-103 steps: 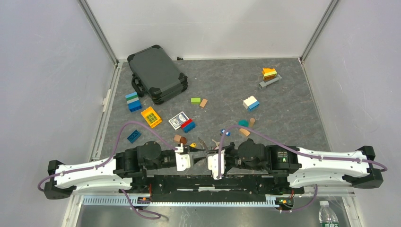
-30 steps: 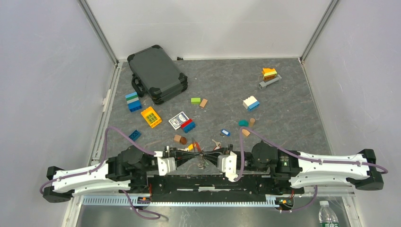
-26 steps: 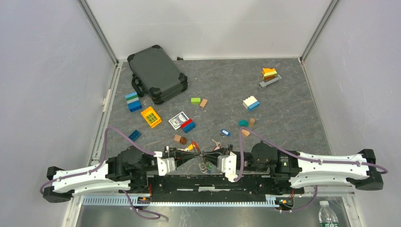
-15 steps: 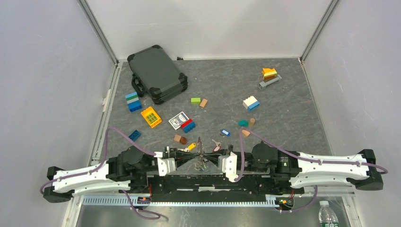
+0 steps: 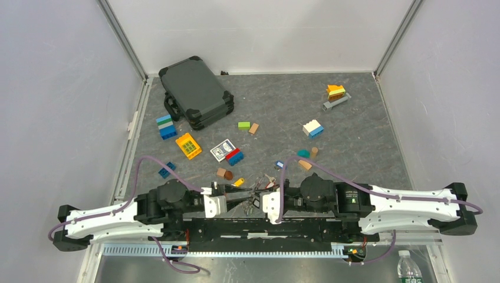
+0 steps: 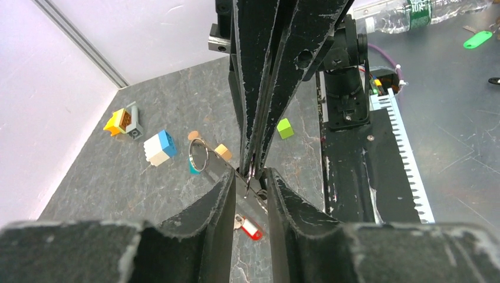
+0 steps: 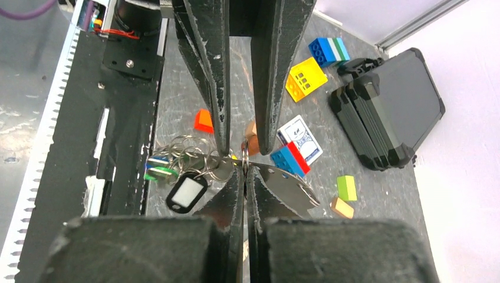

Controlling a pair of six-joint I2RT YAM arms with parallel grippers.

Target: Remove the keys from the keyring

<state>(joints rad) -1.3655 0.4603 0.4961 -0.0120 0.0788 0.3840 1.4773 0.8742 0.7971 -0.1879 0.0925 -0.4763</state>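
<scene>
Because freeing small keys from a loop takes one grip to anchor and another to pull, both arms fold inward over the grey marbled tabletop point(image 5: 354, 135). They meet nose to nose on the near side of the white-and-blue playing-card box point(image 5: 222, 149), toward their own bases. The black hard-shell case point(image 5: 196, 91) lies beyond that box, well apart from the work and playing no part in it.

The right tool point(image 7: 244, 170) has its fingers pressed together, and a sliver of the thin grey metal keyring point(image 7: 243, 158) stands edge-on at their tips. It appears to pinch that wire and so act as the anchor. Opposite it, the left tool point(image 6: 248, 181) is only narrowly spread, with a flat silver key blade point(image 6: 250, 197) lying across the gap. The pads stand open and clear of it, perhaps ahead of a grip meant to slide this one key along the loop.

The rest of the keys point(image 7: 177, 171) hang in a bunch of small split rings just beside the right tool, on the side away from the card box. Green, blue and black plastic heads show among them. A red-headed key point(image 6: 250, 229) lies below the left tool, apparently loose, though I cannot tell whether it is free of the ring.
</scene>
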